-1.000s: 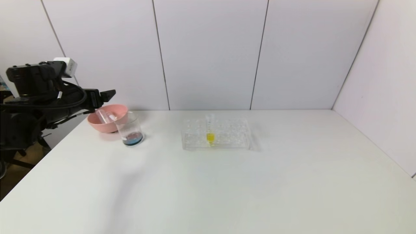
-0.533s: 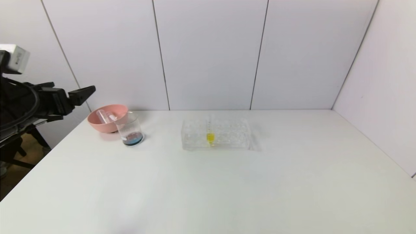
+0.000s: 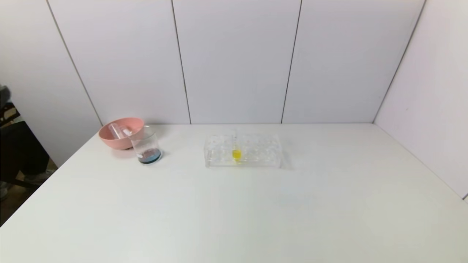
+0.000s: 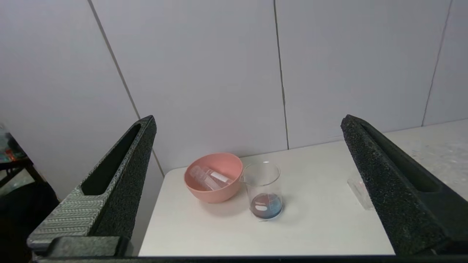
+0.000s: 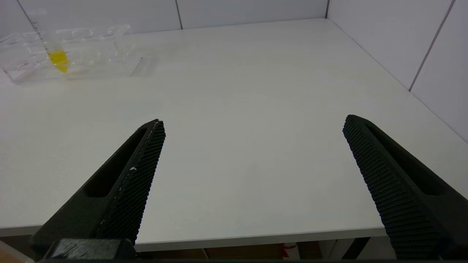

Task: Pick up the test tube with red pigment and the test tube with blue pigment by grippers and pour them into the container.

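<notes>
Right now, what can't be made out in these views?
- Empty tubes in the pink bowl: which one held red or blue cannot be told.
- Rack: in the left wrist view, mostly hidden behind a finger of the open left gripper.
- Right gripper: open, outside the head view.

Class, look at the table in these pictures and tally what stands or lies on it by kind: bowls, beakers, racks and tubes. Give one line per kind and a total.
Bowls: 1, the pink bowl
Beakers: 1, the clear beaker holding dark blue liquid
Racks: 1, the clear rack
Tubes: 3, the two empty tubes lying in the bowl, and the yellow tube upright in the rack
Total: 6
</notes>
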You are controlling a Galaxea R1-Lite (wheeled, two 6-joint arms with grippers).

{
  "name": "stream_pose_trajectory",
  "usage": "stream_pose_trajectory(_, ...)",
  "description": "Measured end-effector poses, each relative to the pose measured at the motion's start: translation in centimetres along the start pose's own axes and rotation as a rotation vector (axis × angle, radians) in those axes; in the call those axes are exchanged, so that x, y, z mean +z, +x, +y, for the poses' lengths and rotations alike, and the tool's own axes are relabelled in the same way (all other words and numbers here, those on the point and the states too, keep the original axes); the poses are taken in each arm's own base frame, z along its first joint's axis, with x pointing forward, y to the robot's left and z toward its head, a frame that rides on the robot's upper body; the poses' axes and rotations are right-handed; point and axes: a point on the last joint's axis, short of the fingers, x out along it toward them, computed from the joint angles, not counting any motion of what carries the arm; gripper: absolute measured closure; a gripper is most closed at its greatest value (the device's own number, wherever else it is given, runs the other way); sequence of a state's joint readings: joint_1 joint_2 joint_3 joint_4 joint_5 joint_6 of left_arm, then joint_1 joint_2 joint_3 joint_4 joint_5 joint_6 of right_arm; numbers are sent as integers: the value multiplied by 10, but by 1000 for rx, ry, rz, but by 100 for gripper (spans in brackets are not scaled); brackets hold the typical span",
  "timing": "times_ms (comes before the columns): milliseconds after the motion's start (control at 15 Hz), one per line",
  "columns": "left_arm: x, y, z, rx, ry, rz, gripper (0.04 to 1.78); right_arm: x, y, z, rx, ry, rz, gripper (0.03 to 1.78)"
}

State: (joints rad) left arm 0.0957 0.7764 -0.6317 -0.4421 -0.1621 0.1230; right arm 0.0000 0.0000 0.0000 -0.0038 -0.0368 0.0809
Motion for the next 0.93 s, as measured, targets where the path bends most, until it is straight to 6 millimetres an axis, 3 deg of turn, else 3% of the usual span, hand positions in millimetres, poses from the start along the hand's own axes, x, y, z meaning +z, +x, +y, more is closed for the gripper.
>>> stream_pose_trajectory(267, 12, -76, -12, -57, -30, -115, 6, 0, 0, 0, 0, 0, 0, 4)
stream_pose_trajectory(533, -8, -140, -18, -98, -64, -137, 6, 0, 0, 0, 0, 0, 0, 4)
stream_pose_trajectory(733, -34, -163, -23, -73, -56, -171, 6, 0, 0, 0, 0, 0, 0, 4)
stream_pose_trajectory(933, -85, -154, -28, 2, -65, -79, 6, 0, 0, 0, 0, 0, 0, 4)
